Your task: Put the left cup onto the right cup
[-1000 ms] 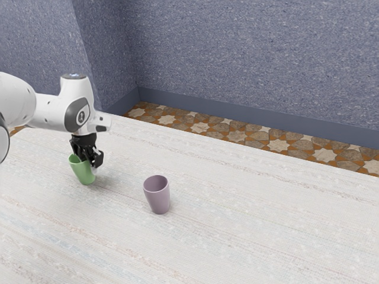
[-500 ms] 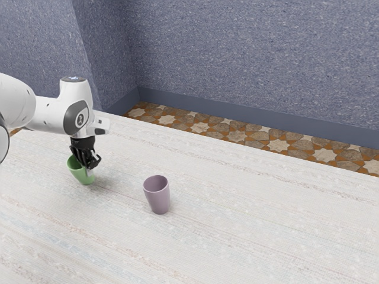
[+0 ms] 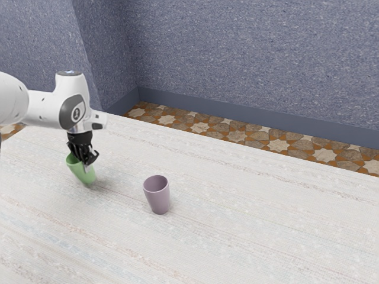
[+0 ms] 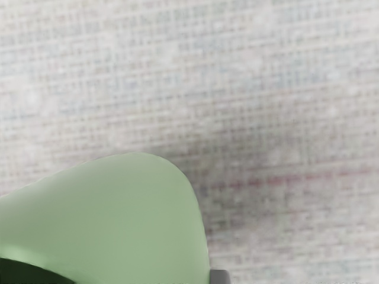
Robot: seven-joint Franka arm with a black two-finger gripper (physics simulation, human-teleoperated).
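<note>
Green cup [image 3: 80, 173] tilted, rim hidden by gripper [image 3: 87, 160]

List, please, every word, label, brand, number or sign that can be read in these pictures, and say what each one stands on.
There is no readable text.
The green cup in the gripper, the purple cup and the table are all unmarked; the white arm bears a round logo with no readable text.
The floor tiles bear a star pattern, with no letters or numbers.

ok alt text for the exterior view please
The black gripper of a white robot arm holds a tilted green cup by its rim at the exterior view's left. A purple cup stands upright on the pale table, apart from it.
</note>
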